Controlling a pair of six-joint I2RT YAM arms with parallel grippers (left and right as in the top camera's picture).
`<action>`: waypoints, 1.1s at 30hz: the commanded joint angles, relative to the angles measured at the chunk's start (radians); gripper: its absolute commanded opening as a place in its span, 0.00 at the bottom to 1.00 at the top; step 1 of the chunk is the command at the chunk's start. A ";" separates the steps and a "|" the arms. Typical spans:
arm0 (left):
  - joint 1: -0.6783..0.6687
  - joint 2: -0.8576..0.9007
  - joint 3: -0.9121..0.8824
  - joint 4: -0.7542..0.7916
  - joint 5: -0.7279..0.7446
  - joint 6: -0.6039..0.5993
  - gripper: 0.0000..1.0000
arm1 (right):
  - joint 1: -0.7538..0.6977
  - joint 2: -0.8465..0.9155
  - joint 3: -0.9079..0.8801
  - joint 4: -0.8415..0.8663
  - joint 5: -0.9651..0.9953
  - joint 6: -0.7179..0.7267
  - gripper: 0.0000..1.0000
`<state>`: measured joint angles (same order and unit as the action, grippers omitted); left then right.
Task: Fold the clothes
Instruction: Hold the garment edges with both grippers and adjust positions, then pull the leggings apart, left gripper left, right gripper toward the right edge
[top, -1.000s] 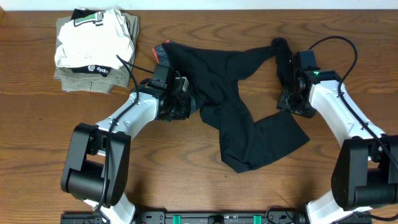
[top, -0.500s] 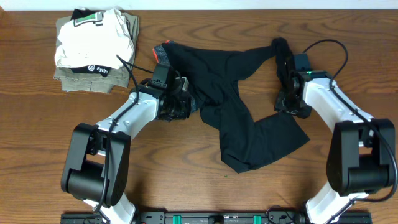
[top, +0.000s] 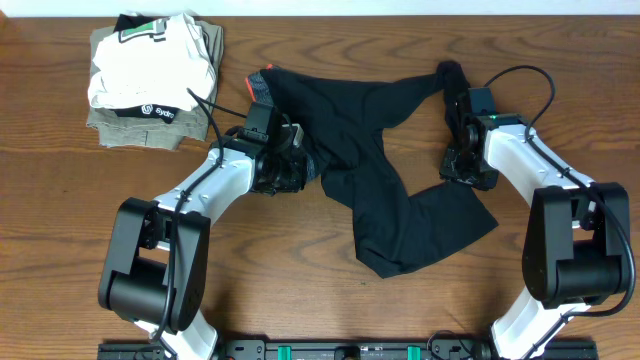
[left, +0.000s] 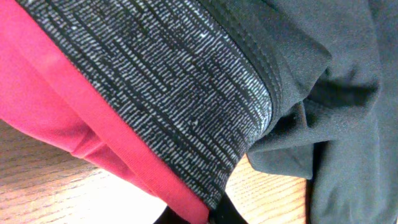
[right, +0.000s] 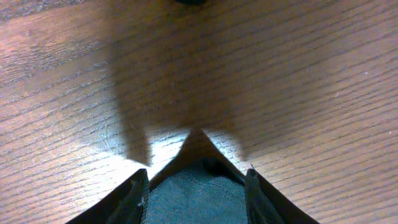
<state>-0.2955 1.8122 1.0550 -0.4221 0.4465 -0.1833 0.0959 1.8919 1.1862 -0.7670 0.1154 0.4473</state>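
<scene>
The black pants (top: 380, 190) lie crumpled mid-table, with one leg trailing to the far right and the other bent toward the front. My left gripper (top: 288, 165) is shut on the grey waistband (left: 186, 93), where the red lining (left: 50, 106) shows, and its dark fingertips (left: 199, 219) pinch the band's edge. My right gripper (top: 458, 160) is down at the pants' right side. In the right wrist view its fingers (right: 193, 186) are spread apart, with a point of black cloth (right: 196, 199) lying between them on the wood.
A stack of folded garments (top: 150, 70), white on khaki, sits at the far left. The table's back edge (top: 400, 12) runs just behind the pants. Bare wood (top: 300, 290) lies in front.
My right arm has shifted a little to the left, closer onto the pants' right side. The left arm and the pants have not moved.
</scene>
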 joint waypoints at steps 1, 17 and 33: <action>0.002 0.004 -0.002 -0.006 0.018 -0.008 0.06 | 0.012 0.009 -0.010 0.004 0.000 0.017 0.48; 0.002 0.004 0.001 -0.005 0.039 -0.016 0.06 | 0.012 0.009 -0.018 0.005 0.000 0.007 0.32; 0.002 0.004 0.002 -0.005 0.040 -0.016 0.06 | 0.005 0.009 -0.035 0.033 0.026 -0.020 0.36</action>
<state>-0.2955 1.8122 1.0550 -0.4225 0.4690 -0.1871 0.0959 1.8919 1.1671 -0.7406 0.1238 0.4503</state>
